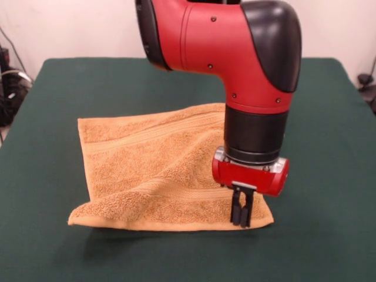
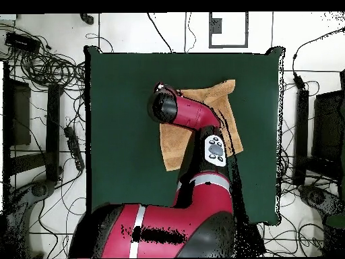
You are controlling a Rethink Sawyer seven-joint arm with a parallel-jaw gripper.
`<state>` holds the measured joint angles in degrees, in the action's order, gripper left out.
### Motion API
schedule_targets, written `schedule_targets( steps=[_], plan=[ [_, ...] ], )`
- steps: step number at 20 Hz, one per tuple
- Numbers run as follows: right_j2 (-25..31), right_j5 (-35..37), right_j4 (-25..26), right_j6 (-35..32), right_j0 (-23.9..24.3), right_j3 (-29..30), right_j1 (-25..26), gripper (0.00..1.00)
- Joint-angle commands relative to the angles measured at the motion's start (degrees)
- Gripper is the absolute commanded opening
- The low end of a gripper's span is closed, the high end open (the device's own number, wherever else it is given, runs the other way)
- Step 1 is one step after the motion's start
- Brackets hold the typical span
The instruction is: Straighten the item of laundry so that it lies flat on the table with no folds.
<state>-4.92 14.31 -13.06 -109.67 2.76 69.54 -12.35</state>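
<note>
The orange-tan towel (image 1: pixel 147 170) lies on the dark green table (image 1: pixel 329 117), near its middle. Its near edge is doubled up and raised, and a ridge runs across it from the near left corner toward the gripper. My gripper (image 1: pixel 241 222) points straight down at the towel's near right part. The fingers stand close together and seem pinched on the cloth by the near edge. In the overhead view the towel (image 2: pixel 224 98) shows partly beside the arm (image 2: pixel 185 111), on the table (image 2: pixel 121 101). The gripper itself is hidden under the arm there. No white tag shows.
Cables and dark equipment (image 2: pixel 40 67) lie on the floor round the table in the overhead view. The green surface (image 1: pixel 53 247) reaches well past the towel on every side.
</note>
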Motion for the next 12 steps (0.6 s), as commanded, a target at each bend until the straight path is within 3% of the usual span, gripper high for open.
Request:
schedule_targets(
  steps=[1, 4, 7, 8, 12],
  plan=[
    [0.8, 1.8, -2.3, -11.9, -1.1, 3.1, -0.3, 0.0],
    [1.0, 2.3, -2.3, -11.4, -1.2, 2.9, -0.4, 0.0],
    [-2.2, 2.8, -3.3, -14.2, -3.7, 3.1, 0.3, 0.0],
    [-4.3, 3.9, -4.0, -15.1, -5.3, 2.6, 0.9, 1.0],
    [-5.6, 5.2, -4.6, -15.5, -6.6, 2.0, 1.7, 1.0]
  ],
)
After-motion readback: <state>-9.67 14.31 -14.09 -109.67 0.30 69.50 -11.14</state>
